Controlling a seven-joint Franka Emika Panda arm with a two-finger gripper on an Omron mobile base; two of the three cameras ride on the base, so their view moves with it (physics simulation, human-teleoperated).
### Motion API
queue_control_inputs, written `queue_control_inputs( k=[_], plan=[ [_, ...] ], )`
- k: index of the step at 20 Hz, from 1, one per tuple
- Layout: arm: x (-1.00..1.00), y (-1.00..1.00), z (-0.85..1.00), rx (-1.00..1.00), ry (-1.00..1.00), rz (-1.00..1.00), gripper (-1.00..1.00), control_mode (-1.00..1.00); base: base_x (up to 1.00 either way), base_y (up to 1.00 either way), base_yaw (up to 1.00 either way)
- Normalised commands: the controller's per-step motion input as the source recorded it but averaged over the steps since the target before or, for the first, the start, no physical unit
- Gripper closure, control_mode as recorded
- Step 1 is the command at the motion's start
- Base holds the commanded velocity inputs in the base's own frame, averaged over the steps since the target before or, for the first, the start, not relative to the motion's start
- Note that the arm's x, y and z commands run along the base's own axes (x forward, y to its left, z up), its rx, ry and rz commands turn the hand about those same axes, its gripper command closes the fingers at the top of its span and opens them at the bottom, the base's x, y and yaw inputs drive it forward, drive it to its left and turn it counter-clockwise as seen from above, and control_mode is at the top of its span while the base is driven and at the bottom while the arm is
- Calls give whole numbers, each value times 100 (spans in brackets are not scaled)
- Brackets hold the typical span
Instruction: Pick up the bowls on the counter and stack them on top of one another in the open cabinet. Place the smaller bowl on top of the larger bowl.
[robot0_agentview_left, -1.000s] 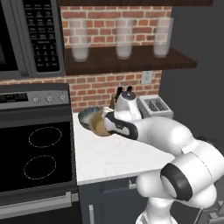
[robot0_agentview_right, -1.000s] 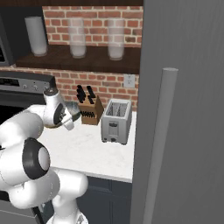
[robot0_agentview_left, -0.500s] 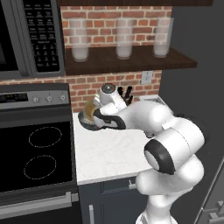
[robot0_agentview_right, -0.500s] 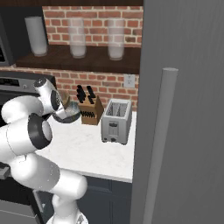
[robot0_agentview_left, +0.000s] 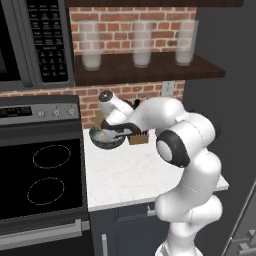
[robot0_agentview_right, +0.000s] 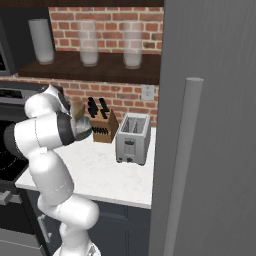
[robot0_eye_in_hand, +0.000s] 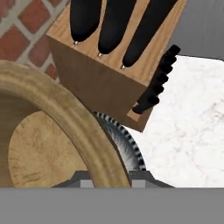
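Two bowls are together beside the knife block (robot0_agentview_left: 137, 137) on the counter (robot0_agentview_left: 145, 175): the smaller bowl (robot0_eye_in_hand: 57, 144) is held tilted above the larger bowl (robot0_agentview_left: 106, 142), its rim pinched by the gripper (robot0_agentview_left: 114, 131). Judging by this, lowering comes next, then lifting straight up toward the open cabinet (robot0_agentview_left: 150, 67), whose glasses (robot0_agentview_left: 141, 44) crowd the shelf above the block.

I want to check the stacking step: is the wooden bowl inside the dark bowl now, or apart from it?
Apart from it. In the hand view the wooden bowl is held over the dark bowl, whose rim shows under its edge.
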Motion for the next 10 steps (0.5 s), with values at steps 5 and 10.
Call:
queue_control_inputs(
  k=[5, 10],
  plan=[
    [66, 21, -19, -7, 10, -14, 100, -100, 0, 0, 0],
    [58, 34, -31, -5, 15, -7, -100, -100, 0, 0, 0]
  ],
)
